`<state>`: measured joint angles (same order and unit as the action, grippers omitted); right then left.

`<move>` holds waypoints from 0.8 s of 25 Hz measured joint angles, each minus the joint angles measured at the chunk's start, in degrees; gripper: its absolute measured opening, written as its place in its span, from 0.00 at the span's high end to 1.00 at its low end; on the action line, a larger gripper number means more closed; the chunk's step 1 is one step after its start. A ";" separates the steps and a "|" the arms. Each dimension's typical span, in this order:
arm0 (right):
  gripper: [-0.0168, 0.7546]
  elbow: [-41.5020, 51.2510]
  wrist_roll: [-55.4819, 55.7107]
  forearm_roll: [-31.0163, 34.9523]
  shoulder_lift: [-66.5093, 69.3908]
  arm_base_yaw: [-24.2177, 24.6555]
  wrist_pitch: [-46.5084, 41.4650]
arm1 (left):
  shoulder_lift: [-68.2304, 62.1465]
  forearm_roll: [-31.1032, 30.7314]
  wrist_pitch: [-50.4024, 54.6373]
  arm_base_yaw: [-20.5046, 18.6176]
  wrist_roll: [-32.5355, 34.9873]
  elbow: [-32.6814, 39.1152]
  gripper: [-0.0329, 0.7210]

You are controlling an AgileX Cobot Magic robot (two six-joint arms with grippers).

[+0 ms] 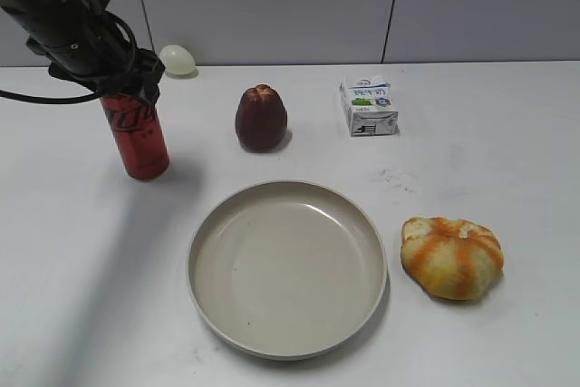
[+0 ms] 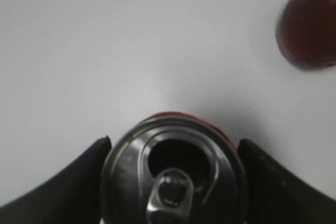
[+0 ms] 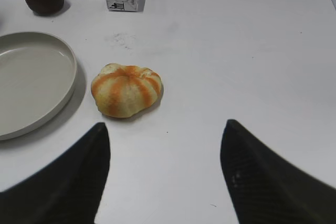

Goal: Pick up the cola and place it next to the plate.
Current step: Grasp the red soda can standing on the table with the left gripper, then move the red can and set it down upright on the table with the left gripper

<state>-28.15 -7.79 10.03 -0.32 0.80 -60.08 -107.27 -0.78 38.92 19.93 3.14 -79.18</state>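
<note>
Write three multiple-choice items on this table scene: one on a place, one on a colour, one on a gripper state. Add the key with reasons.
1. What lies right of the plate?
A. cola
B. orange-striped bun
C. carton

2. What colour is the cola?
A. red
B. green
C. blue

3. What is the left gripper doing?
A. hanging open over the plate
B. closed on the cola
C. holding the fruit

Key: 1 B, the bun sits by the plate's right rim. 2 A, its body is red. 3 B, its fingers press both sides of the can's top.
</note>
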 joint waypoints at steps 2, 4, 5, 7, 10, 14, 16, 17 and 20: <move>0.29 0.00 0.00 0.00 0.00 0.00 0.00 | 0.00 -0.14 0.13 0.00 0.00 -0.01 0.26; 0.29 0.00 0.00 0.00 0.00 0.00 0.00 | 0.00 -0.41 1.00 0.51 0.00 -0.45 0.26; 0.29 0.00 0.00 0.00 0.00 0.00 0.00 | 0.00 -0.71 1.67 0.88 0.00 -0.76 0.26; 0.29 0.00 0.00 0.00 0.00 0.00 0.00 | 0.30 -1.48 3.50 2.41 0.00 -2.27 0.26; 0.29 0.00 -0.05 0.00 0.00 0.00 0.00 | 1.20 -2.46 5.25 6.16 0.00 -6.79 0.26; 0.29 0.00 0.00 0.00 0.00 0.00 0.00 | 1.63 -2.60 5.50 12.70 0.00 -12.93 0.26; 0.29 0.00 0.00 0.00 0.00 0.00 0.00 | 1.56 -2.54 4.70 15.46 0.00 -14.33 0.26; 0.29 0.00 0.00 0.00 0.00 0.00 0.00 | 1.40 -2.50 4.07 16.71 0.00 -14.67 0.26; 0.29 0.00 0.00 0.00 0.00 0.00 0.00 | -0.40 -2.36 2.68 19.21 0.00 -14.91 0.26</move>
<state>-28.15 -7.79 10.03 -0.32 0.80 -60.08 -107.67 -3.14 41.61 39.14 3.14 -94.09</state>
